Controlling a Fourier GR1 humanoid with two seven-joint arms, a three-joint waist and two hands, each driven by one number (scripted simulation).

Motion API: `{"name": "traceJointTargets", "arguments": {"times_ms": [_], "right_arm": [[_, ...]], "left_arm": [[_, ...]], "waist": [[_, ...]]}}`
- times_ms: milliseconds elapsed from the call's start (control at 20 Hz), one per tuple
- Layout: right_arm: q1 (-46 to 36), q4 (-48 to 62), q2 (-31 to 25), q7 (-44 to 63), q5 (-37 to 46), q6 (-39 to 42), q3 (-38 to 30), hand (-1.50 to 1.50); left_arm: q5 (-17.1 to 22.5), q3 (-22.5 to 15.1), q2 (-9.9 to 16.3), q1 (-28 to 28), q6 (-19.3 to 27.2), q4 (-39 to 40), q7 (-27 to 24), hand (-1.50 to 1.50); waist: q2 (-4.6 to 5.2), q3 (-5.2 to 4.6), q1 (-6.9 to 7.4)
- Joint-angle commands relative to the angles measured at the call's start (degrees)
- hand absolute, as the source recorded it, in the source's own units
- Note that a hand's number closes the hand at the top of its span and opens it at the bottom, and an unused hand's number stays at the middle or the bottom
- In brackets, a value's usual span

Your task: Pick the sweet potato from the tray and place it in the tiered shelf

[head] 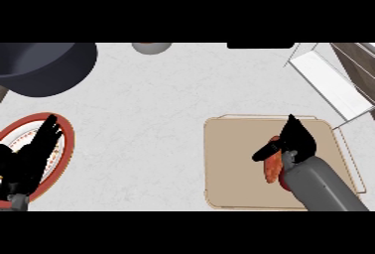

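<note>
Right hand point(290, 141) curls over sweet potato point(272, 167) on tray point(234, 163).

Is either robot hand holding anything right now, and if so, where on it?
The right robot hand sits over the sweet potato on the tray, near its upper end, but a closed hold cannot be told. The left robot hand holds nothing.

White speckled counter point(168, 109) fills the view, evenly lit. Dark round pot point(47, 67) top left, grey round object point(152, 47) at top edge.
</note>
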Motion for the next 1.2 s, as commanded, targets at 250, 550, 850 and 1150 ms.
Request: {"name": "traceJointTargets", "arguments": {"times_ms": [250, 550, 850, 1150], "right_arm": [[2.83, -6.08, -1.74, 13.13, 1.33, 8.53, -2.64, -1.5], [7.5, -5.19, 2.17, 10.01, 6.19, 5.5, -2.92, -1.5], [9.1, -3.88, 2.54, 6.5, 6.7, 7.77, -6.74, -1.5], [12.9, -1.9, 7.26, 0.71, 9.16, 3.51, -8.26, 1.5]], "left_arm": [[0.5, 2.15, 1.15, -0.22, -3.44, 1.13, -0.25, 0.0], [-0.48, 2.45, 0.34, 0.38, -2.53, -2.53, 1.88, 0.0], [-2.46, 1.5, -1.86, 4.35, -1.7, -4.84, 0.85, 0.0], [-1.78, 4.85, -1.43, 1.84, -4.79, -0.9, -0.46, 0.0]], "waist": [[0.29, 0.11, 0.24], [0.33, 0.18, 0.82], [0.36, 0.19, 1.15], [0.49, 0.2, 0.89]]}}
